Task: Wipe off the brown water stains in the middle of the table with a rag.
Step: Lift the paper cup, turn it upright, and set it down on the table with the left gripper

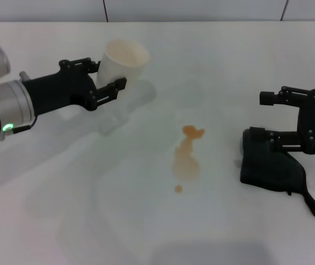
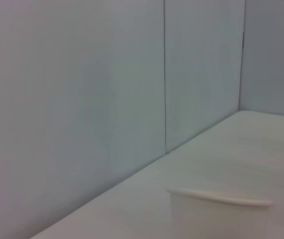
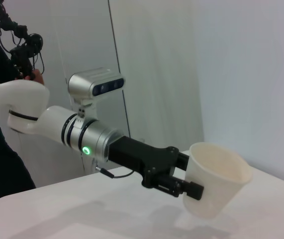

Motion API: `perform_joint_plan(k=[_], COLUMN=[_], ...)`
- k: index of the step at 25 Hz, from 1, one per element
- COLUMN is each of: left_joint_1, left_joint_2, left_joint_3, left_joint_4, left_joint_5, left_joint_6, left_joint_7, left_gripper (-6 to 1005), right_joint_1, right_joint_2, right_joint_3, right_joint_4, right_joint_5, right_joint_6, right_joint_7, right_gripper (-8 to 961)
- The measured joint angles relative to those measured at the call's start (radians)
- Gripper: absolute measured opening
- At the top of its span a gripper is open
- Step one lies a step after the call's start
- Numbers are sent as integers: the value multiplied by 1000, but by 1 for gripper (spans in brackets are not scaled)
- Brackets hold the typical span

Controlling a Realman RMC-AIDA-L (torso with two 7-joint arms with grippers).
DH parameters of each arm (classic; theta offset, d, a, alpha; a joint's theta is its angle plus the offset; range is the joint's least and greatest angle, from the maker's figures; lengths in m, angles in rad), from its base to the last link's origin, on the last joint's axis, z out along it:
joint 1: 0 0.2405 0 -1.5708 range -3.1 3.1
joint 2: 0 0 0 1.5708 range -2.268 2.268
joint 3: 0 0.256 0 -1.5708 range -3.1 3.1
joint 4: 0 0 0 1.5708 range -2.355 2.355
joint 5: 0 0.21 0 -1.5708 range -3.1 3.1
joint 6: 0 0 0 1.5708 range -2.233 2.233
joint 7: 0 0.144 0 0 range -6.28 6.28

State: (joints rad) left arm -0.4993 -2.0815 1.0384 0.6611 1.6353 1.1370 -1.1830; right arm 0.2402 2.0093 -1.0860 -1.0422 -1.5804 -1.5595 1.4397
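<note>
The left gripper (image 1: 106, 79) holds a white cup (image 1: 124, 59) tilted above the table (image 1: 63, 221), jaws clamped on its wall; the brown water stains (image 1: 187, 157) lie mid-table, unwiped; the right gripper (image 1: 265, 115) hangs jaws wide over the rag (image 1: 272, 165), which isn't yet grasped; wiping is still to come.

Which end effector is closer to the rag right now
Right. The right end effector sits directly over the rag at the table's right side. The left end effector holds the cup far across, beyond the brown water stains.
</note>
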Motion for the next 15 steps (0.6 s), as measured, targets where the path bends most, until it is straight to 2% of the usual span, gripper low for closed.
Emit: perform_joint_plan(k=[8, 15], left_joint_1=[22, 30], left_joint_2=[0, -1], left_joint_3=[0, 1], left_joint_4=[-121, -219], left_joint_5=[-108, -154], left_joint_6=[-8, -15], left_joint_7=[226, 347], left_gripper=[542, 543], right_joint_1=[2, 2], right_joint_2=[0, 0], right_joint_3=[-17, -27], right_joint_4=[7, 7], right_joint_5=[-3, -9], right_joint_6=[27, 32], right_joint_7=[-21, -27], right_gripper=[825, 825])
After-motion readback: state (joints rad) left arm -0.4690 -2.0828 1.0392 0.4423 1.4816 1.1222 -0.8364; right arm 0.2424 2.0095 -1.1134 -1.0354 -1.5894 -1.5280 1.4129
